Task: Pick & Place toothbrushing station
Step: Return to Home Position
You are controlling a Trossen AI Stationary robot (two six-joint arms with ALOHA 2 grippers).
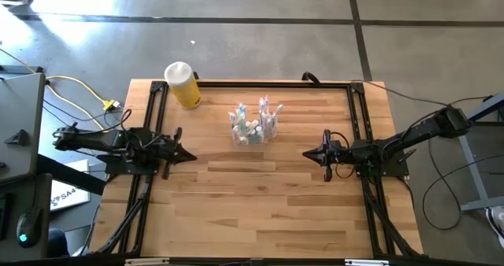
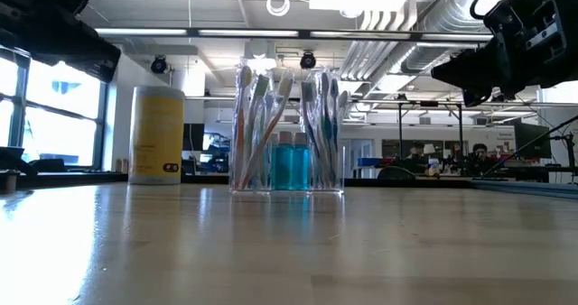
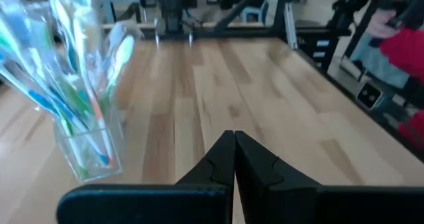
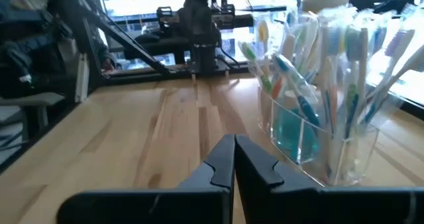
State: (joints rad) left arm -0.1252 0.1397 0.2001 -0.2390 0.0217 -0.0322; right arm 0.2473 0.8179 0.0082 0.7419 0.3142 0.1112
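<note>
Well — toothbrushes bunched in clear cup.

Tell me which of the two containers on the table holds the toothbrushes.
The clear holder mid-table, packed with toothbrushes; the yellow canister on the left arm's side is capped.

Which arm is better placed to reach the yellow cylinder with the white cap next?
Probably left: the left pincer, shut, lies nearer the yellow cylinder; the right pincer waits farther off.

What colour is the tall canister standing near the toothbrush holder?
Yellow, with a white cap; the canister shows best in the high view.
</note>
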